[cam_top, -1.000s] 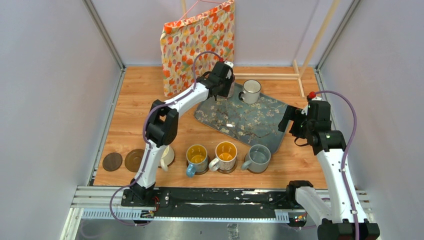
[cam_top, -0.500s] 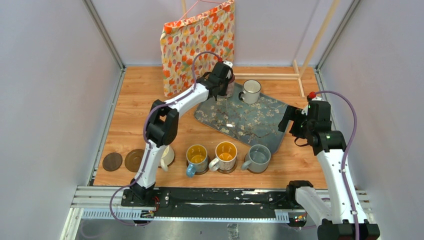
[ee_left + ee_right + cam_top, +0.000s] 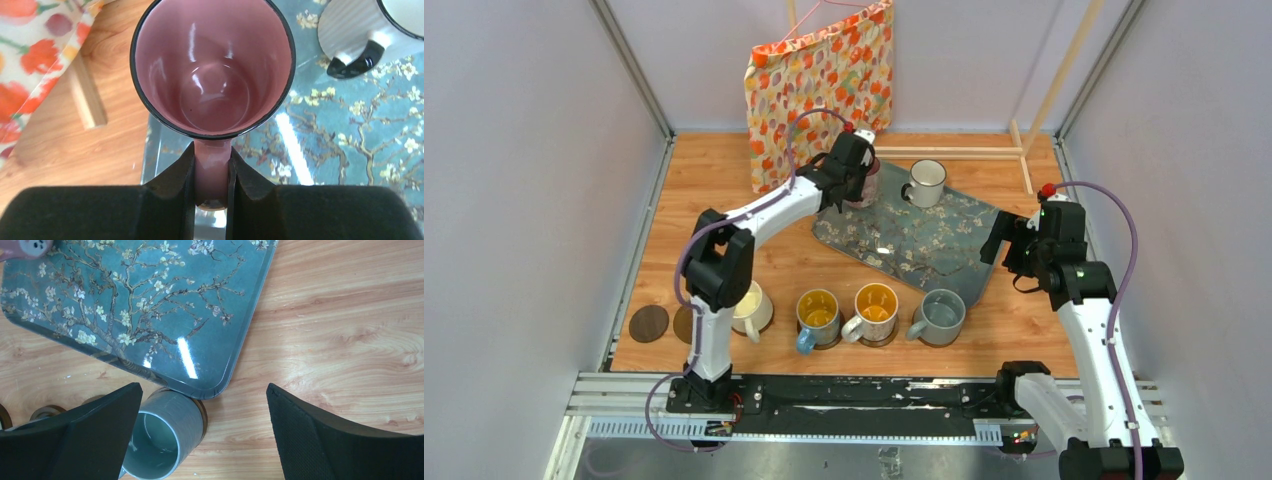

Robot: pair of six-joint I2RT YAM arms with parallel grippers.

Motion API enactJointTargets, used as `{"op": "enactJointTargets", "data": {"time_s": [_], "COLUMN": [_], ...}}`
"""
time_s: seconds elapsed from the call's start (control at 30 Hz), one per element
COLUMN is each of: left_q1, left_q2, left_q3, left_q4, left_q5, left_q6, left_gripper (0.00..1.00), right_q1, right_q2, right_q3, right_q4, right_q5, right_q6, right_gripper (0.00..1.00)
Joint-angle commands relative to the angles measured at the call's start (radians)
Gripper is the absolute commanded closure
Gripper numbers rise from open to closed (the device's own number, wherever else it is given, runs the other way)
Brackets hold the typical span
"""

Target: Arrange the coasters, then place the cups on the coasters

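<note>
While the left end effector (image 3: 212, 167) is closed tight on the handle of the pink mug (image 3: 212, 65), that mug sits upright at the far left corner of the floral tray (image 3: 350, 150), its mouth facing the wrist camera. Whether its base rests on the tray or hangs just above it, I cannot tell. 1 white mug (image 3: 926, 182) with a dark rim stands on the tray near its far edge, just beside the pink one and apart from it.

Along the near side of the counter (image 3: 694, 220), 4 mugs stand in a row: a cream mug (image 3: 751, 308), a blue-handled mug (image 3: 818, 317), a yellow-lined white mug (image 3: 875, 312) and a grey mug (image 3: 941, 317). The last 3 stand on dark coasters; under the cream one I cannot tell. At the row's left end lies 1 bare coaster (image 3: 648, 323), with a second coaster (image 3: 684, 322) partly hidden behind the left arm.

Spread wide and gripping nothing, the right end effector (image 3: 204, 390) hovers over the tray's near right corner, above the grey mug. An orange patterned fabric bag (image 3: 819, 80) hangs at the back.
</note>
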State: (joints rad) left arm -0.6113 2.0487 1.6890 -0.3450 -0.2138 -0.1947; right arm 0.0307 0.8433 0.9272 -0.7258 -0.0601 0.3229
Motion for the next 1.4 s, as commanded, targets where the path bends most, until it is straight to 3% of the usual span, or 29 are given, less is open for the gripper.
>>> {"op": "enactJointTargets", "data": {"time_s": [0.0, 0.57, 1.0, 1.37], "left_q1": [-0.007, -0.008, 0.020, 0.121], "left_q2": [-0.203, -0.661, -1.085, -1.261], "left_q3": [-0.076, -0.447, -0.689, -0.795], "left_q4": [0.125, 0.068, -0.216, -0.442], "left_q5": [-0.057, -0.237, -0.479, -0.616], "left_q6": [-0.014, -0.138, -0.304, -0.424], "left_gripper": [1.00, 1.00, 1.00, 1.00], "right_q1": [0.012, 0.019, 0.032, 0.075], "right_q2": [-0.014, -0.041, -0.068, -0.048], "right_q3": [0.018, -0.004, -0.021, -0.007], "right_q4": [0.002, 0.017, 0.027, 0.028], "right_q5": [-0.013, -0.048, -0.086, -0.084], "right_q6": [-0.003, 0.004, 0.010, 0.004], "right_gripper": [0.00, 0.00, 0.00, 0.00]}}
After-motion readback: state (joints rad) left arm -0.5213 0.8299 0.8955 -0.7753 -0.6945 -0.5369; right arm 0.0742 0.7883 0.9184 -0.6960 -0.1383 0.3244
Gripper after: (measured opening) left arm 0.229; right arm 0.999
